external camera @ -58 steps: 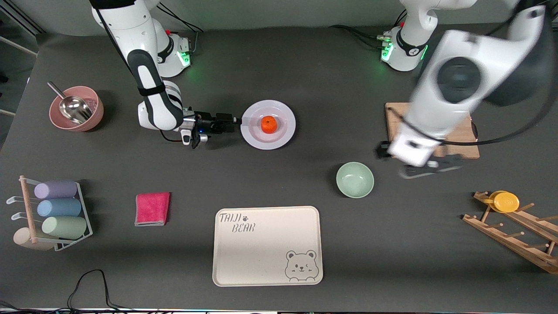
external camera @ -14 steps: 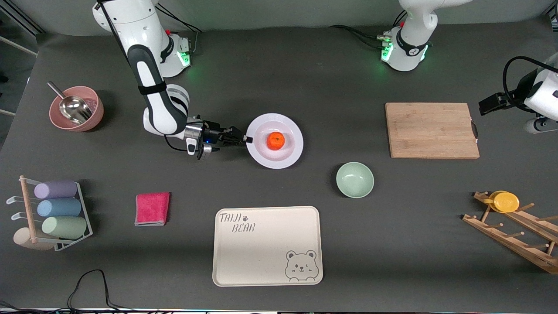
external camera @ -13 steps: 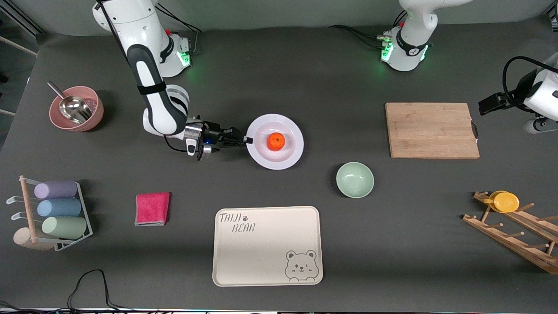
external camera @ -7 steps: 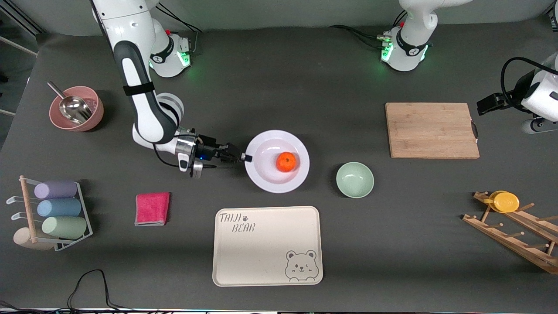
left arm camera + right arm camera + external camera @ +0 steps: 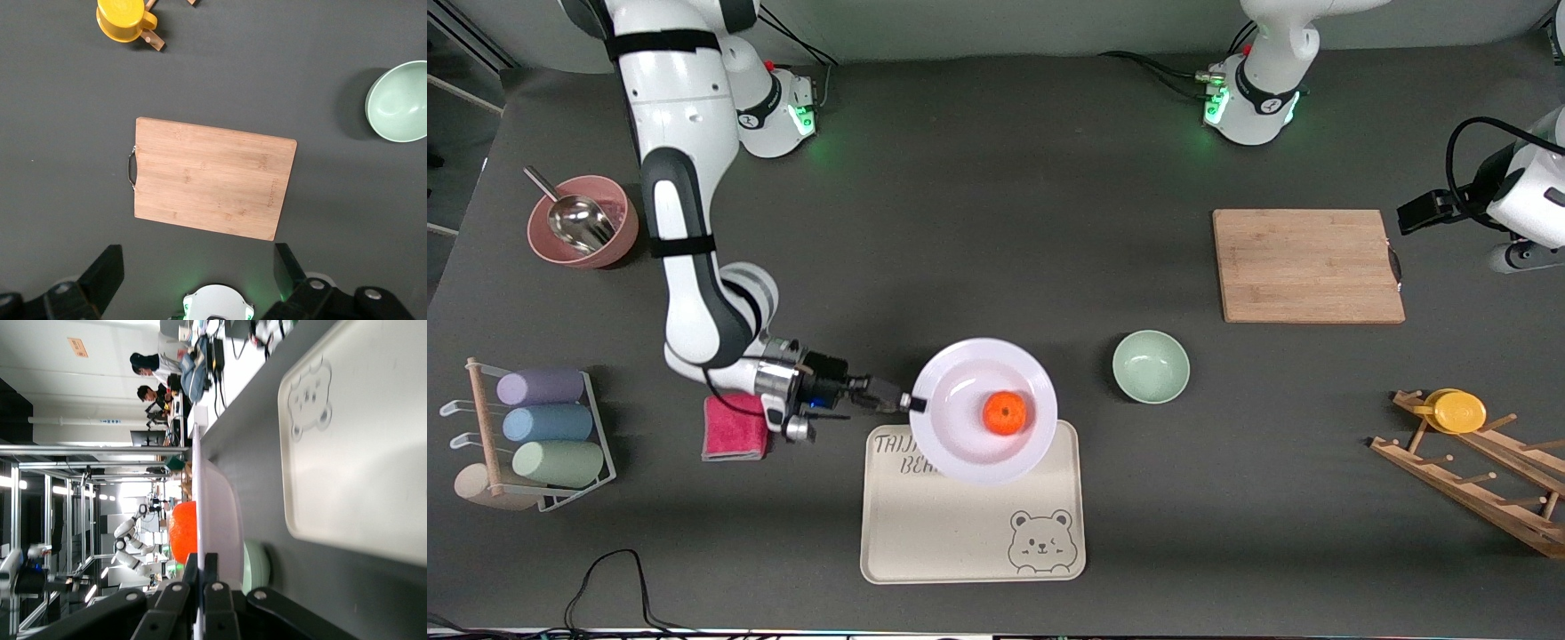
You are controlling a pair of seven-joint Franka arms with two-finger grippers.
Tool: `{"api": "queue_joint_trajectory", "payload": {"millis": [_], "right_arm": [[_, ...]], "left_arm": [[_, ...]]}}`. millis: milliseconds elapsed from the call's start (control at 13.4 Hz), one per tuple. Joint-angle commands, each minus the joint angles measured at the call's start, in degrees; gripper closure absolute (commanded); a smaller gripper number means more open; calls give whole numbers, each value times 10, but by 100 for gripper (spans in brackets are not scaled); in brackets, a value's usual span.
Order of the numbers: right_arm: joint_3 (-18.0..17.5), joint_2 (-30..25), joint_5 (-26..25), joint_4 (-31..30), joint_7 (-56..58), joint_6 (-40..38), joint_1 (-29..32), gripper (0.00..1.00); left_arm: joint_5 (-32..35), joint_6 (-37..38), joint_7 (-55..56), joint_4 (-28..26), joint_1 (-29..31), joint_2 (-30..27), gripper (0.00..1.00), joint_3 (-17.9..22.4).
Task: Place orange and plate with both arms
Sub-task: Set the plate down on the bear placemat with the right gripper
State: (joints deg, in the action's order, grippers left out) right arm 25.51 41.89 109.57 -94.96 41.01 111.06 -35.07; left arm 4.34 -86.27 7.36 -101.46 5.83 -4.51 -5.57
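The plate [image 5: 983,411] covers the bear tray [image 5: 972,533] around the middle of its back edge, hiding part of the lettering. The right arm hides part of the pink cloth [image 5: 734,433]. The left arm [image 5: 197,280] is cut off at the picture's edge.

Plate [image 5: 960,427] with orange [image 5: 1005,413] — carried by right gripper [image 5: 911,403] from mid-table to over bear tray [image 5: 972,533].

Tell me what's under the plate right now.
The plate, carrying the orange and pinched at its rim by the right gripper, is over the bear tray. It covers part of the tray's lettering.
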Motion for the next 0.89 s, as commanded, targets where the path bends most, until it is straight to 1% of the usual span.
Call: {"api": "queue_joint_trajectory", "payload": {"millis": [0,224,373,820], "right_arm": [[-3,122,16,159,-39,-14,25,100],[-4,204,14,262,-78,-13,59,100],[-4,231,14,294,-83,-11,69,100],[-3,246,10,301,-74,-4,67,100]], "left_arm": [[-6,-2,-9,-8,-5,-12,0,3],[-5,-2,-9,-8,-5,-12,0,3],[-6,-2,-9,-8,-5,-10,0,3],[-6,-2,-9,-8,-6,-10,0,3]]}}
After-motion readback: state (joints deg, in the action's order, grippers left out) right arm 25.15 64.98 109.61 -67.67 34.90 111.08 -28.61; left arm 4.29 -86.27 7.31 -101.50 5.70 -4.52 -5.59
